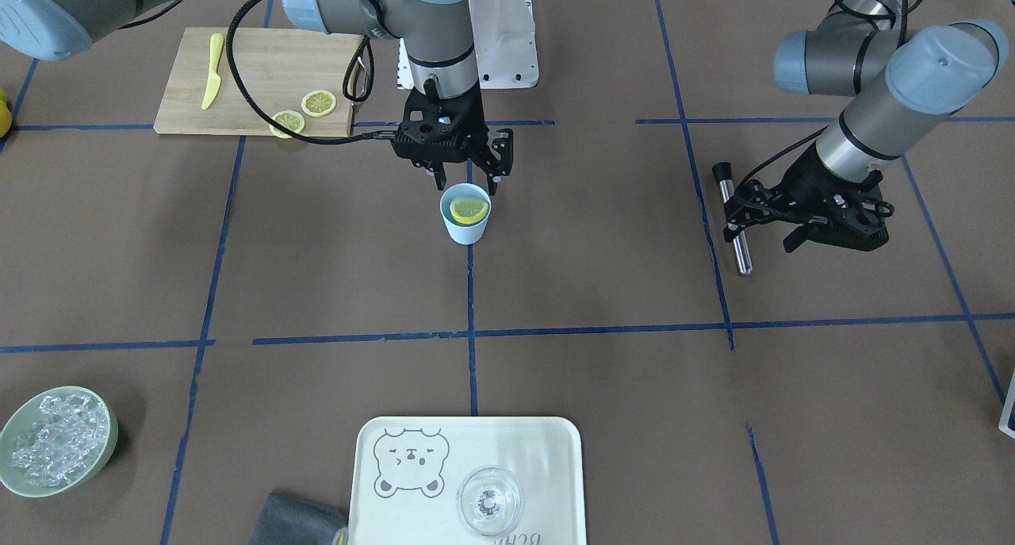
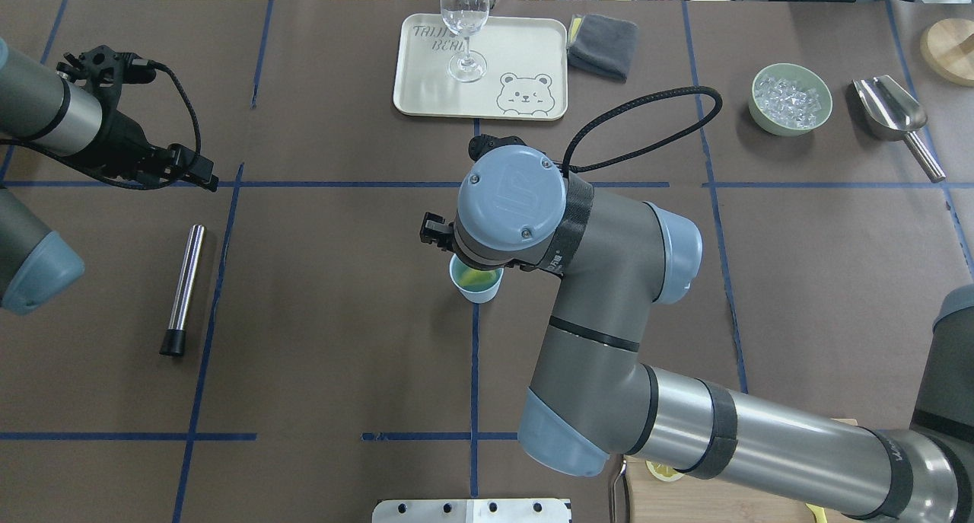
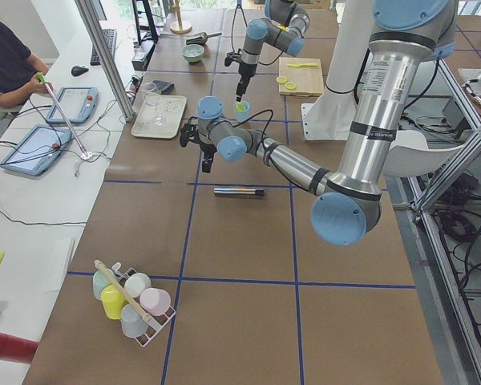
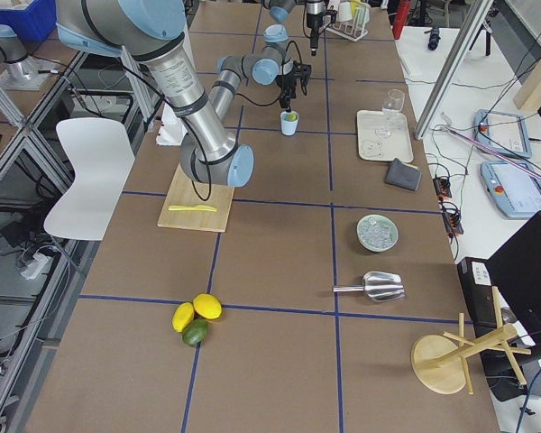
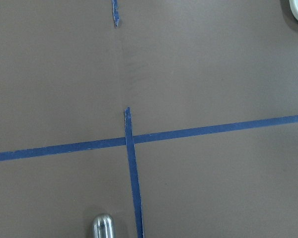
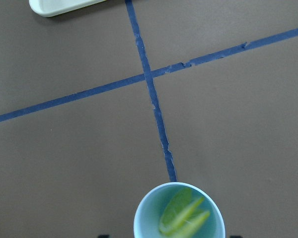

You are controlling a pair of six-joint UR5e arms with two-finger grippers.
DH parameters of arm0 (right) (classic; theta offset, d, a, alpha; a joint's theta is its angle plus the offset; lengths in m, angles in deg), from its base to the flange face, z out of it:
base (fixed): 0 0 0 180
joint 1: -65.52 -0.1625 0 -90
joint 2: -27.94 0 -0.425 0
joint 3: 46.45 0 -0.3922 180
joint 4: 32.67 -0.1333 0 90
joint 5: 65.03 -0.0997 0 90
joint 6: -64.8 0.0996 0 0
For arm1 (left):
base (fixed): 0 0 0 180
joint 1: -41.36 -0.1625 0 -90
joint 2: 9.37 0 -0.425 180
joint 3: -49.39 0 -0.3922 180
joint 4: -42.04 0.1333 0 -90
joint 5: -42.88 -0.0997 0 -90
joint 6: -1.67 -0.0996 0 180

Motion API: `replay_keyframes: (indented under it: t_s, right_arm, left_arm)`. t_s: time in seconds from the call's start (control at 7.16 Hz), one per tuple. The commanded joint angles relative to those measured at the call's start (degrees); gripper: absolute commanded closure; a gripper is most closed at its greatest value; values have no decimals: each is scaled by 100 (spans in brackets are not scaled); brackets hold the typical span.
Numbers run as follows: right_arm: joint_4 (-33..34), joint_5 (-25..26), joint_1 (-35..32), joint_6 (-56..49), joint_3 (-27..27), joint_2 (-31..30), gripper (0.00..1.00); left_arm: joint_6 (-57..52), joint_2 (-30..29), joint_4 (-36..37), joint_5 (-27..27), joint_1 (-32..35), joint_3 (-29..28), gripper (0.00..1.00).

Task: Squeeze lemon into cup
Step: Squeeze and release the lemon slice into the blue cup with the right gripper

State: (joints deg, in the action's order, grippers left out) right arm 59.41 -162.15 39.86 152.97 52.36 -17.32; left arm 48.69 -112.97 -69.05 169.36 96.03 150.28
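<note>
A: Where's the lemon?
B: The lemon (image 1: 469,209) lies folded inside the cup (image 1: 466,229), centre of frame on the tabletop.
A: Right hand?
B: The right hand (image 1: 466,183) is just over the rim, fingers spread, gripping nothing. The left hand (image 1: 797,224) is at right of frame beside a metal rod (image 1: 741,251); it's open and empty.
A: Step?
B: Looks like the slice is let go and the squeeze is probably done. Next: lift straight up, don't clip the cup.
</note>
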Motion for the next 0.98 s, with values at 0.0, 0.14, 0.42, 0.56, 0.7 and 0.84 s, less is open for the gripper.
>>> replay_keyframes:
  t_s: [0.0, 0.14, 0.42, 0.56, 0.7, 0.84]
  right_arm:
    - [-41, 0, 0, -1, -20, 0, 1]
    - [-32, -26, -26, -10, -11, 0, 1]
    - [107, -480, -393, -158, 50, -122, 0]
    - [204, -631, -596, -577, 216, -358, 0]
    - [205, -720, -780, -903, 496, -699, 0]
    - [205, -912, -1043, -1263, 812, -1016, 0]
  left_arm:
    - [9, -3, 0, 0, 0, 9, 0]
    - [9, -3, 0, -9, 0, 9, 0]
    - [245, 23, 0, 35, -35, -166, 0]
    - [264, 84, 69, 44, -209, -219, 0]
    - [333, 137, 201, 35, -333, -315, 0]
    - [334, 277, 219, 27, -473, -386, 0]
